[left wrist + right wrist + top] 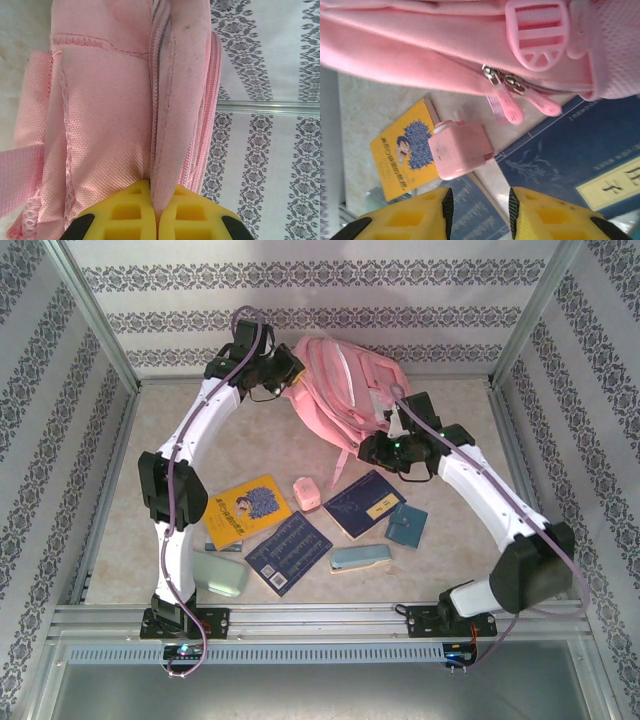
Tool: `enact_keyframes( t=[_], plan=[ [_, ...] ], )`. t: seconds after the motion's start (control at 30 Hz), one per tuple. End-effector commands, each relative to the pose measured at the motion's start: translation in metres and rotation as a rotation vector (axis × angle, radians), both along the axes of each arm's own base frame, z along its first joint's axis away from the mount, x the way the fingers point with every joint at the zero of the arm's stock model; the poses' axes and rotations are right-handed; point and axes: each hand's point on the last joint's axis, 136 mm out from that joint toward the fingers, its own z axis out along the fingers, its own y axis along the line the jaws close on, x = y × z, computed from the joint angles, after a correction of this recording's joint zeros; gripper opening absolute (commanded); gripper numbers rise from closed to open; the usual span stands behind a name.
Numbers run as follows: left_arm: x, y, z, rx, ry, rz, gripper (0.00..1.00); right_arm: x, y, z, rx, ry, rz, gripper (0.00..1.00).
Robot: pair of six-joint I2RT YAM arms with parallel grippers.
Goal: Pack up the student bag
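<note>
- Yellow pads (125, 215) of the left end effector (156, 212) sit pressed together on a fold of pink cloth beside a zip line, so it is clamped on the student bag (110, 100).
- Seen from its own wrist, the right end effector (480, 207) has its jaws apart with nothing between them. It hangs just short of the bag's twin zip pulls (507, 100) and a pink strap buckle (537, 37).
- From above, the student bag (340, 380) lies slumped at the far middle of the surface (270, 445), with the left end effector (275, 375) at its left side and the right end effector (375, 450) at its near right corner.
- Nearer the arms lie a yellow book (245, 510), a small pink box (307, 493) and a dark blue book (363, 503), all outside the bag.
- Handling, as I judge it: the bag is soft woven cloth, limp and probably light while empty. It is neither fragile nor slippery.
- A pinch on a flap will likely lift only that flap, which helps hold the mouth open but not carry the bag.
- The floppy zip pulls look like the best place for the free end effector to take hold, though they are small and may swing away.
</note>
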Motion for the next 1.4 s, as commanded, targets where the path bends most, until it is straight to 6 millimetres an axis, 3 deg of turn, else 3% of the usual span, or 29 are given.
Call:
enact_keyframes(
  t=[0.0, 0.2, 0.43, 0.93, 1.37],
  plan=[
    [-0.017, -0.004, 0.052, -0.045, -0.091, -0.007, 0.0, 0.01, 0.018, 0.008, 0.13, 0.045, -0.005, 0.42],
    [-0.025, -0.01, 0.05, -0.035, -0.077, -0.019, 0.0, 0.025, -0.001, -0.001, 0.003, -0.024, -0.024, 0.45],
    [-0.029, -0.012, 0.051, -0.028, -0.073, -0.026, 0.0, 0.024, 0.01, -0.011, 0.039, -0.014, 0.101, 0.41],
    [-0.032, -0.011, 0.05, -0.008, -0.067, -0.034, 0.0, 0.023, -0.008, -0.041, -0.037, 0.032, 0.106, 0.4],
    [-0.033, -0.013, 0.046, -0.009, -0.057, -0.042, 0.0, 0.021, 0.004, -0.056, -0.002, 0.067, 0.145, 0.38]
  ],
)
